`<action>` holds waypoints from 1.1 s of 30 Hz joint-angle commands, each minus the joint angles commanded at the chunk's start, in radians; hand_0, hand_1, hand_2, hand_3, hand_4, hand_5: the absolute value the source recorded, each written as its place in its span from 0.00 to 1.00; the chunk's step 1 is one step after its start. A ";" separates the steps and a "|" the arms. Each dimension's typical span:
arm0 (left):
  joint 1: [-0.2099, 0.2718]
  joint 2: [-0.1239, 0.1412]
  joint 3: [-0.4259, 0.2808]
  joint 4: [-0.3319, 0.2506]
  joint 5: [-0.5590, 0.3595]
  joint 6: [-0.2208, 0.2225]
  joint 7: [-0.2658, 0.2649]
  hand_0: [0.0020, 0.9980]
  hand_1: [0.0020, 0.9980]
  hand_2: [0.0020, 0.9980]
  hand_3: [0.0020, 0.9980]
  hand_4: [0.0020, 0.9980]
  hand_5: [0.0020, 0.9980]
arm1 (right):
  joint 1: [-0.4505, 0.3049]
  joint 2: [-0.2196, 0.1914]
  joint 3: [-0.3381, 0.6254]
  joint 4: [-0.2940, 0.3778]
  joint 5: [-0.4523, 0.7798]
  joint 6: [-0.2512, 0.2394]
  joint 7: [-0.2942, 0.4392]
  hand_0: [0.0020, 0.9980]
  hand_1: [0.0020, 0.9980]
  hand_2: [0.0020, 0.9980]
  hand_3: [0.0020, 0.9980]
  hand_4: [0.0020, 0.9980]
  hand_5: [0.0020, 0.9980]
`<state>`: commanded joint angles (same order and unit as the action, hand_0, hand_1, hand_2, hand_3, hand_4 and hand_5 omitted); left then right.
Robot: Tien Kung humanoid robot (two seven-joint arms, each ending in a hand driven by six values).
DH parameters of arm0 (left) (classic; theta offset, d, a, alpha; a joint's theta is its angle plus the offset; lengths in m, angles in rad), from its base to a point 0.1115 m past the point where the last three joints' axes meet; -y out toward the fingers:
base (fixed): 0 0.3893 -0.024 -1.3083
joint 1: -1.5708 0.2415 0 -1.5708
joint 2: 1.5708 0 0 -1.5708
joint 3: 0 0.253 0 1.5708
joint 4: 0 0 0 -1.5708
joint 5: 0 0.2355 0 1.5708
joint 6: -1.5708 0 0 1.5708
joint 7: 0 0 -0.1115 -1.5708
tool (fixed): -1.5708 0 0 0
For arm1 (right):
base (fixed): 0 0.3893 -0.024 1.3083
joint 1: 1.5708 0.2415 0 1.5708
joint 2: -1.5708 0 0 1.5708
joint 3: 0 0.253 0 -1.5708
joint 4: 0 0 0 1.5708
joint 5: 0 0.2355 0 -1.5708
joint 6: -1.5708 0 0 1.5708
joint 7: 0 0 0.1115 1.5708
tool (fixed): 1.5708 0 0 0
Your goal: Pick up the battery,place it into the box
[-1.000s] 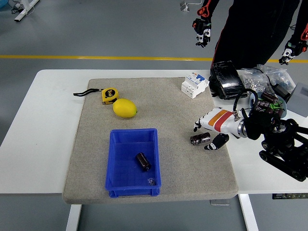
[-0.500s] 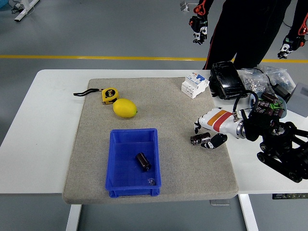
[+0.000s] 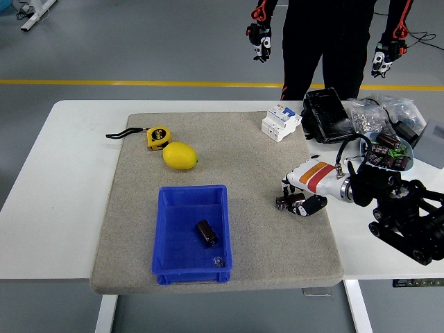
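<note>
Moved: your right hand point(image 3: 300, 194) has come down onto the battery point(image 3: 287, 202), and the person point(image 3: 326, 41) has stepped left.
Hand: its fingers curl around the battery, thumb beneath.
Battery: on the mat point(image 3: 250, 159), right of the blue box point(image 3: 192, 234).
Box: you see another battery point(image 3: 206, 232) inside.

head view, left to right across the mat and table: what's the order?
tape measure → lemon → blue box → circuit breaker → battery under the right hand → bowl of batteries
</note>
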<state>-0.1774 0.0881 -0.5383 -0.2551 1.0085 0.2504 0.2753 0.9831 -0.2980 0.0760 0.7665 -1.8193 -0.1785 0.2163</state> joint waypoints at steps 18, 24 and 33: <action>0.001 0.004 -0.005 0.001 0.009 -0.005 0.001 0.58 0.60 0.63 0.58 0.62 0.59 | 0.009 -0.019 0.025 0.047 -0.008 -0.002 -0.002 0.27 0.42 0.51 0.50 0.63 0.32; 0.003 0.005 -0.007 0.001 0.012 -0.006 0.001 0.58 0.60 0.63 0.58 0.62 0.59 | 0.010 -0.020 0.028 0.056 -0.011 -0.002 -0.003 0.27 0.42 0.51 0.50 0.62 0.32; 0.002 0.008 -0.009 0.001 0.015 -0.008 0.001 0.58 0.60 0.63 0.58 0.62 0.59 | 0.024 -0.025 0.059 0.114 -0.030 -0.006 -0.013 0.27 0.41 0.51 0.49 0.61 0.31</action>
<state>-0.1758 0.0960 -0.5468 -0.2541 1.0236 0.2423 0.2767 1.0073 -0.3233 0.1347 0.8809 -1.8495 -0.1844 0.2029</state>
